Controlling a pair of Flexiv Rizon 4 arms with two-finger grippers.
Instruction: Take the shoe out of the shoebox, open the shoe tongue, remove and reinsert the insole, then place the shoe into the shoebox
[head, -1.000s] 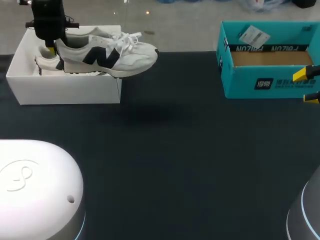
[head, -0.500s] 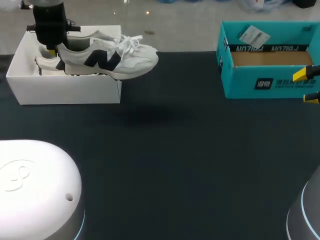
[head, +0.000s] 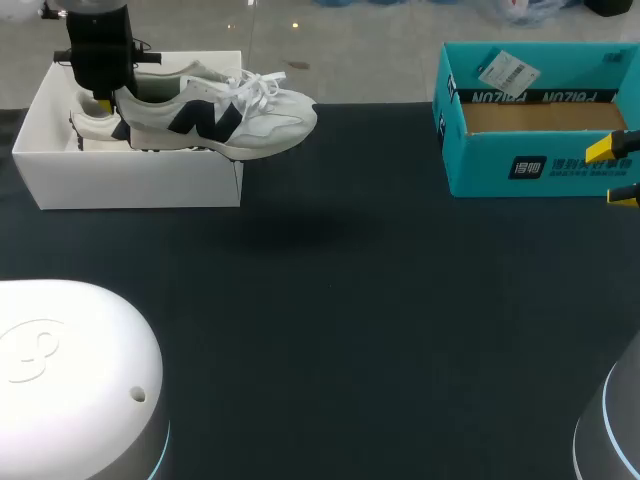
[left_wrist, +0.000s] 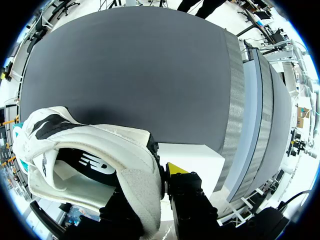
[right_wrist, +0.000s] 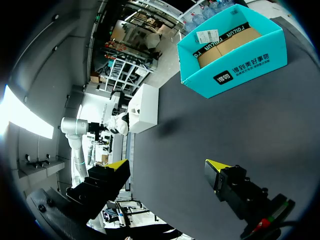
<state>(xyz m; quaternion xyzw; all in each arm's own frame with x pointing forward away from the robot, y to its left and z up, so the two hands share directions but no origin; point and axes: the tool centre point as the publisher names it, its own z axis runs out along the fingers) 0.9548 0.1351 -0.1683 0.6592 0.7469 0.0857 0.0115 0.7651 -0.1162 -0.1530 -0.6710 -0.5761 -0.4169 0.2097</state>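
Note:
A white shoe (head: 215, 118) with a dark logo hangs level over the white shoebox (head: 130, 178) at the far left, its toe sticking out past the box's right wall. My left gripper (head: 104, 100) is shut on the shoe's heel collar. In the left wrist view the heel collar of the shoe (left_wrist: 95, 160) sits in the left gripper (left_wrist: 156, 176); one yellow tip shows outside the heel and the other finger is hidden inside. My right gripper (head: 618, 172) stands open at the right edge, in front of the teal box, with nothing between its fingers (right_wrist: 166, 165).
An open teal box (head: 530, 165) with a brown floor and a label stands at the back right (right_wrist: 240, 65). The dark table mat (head: 340, 300) stretches between the two boxes. The white shoebox (right_wrist: 145, 107) shows far ahead in the right wrist view.
The shoe has levelled out slightly in the left gripper and barely shifted. The right arm has kept still.

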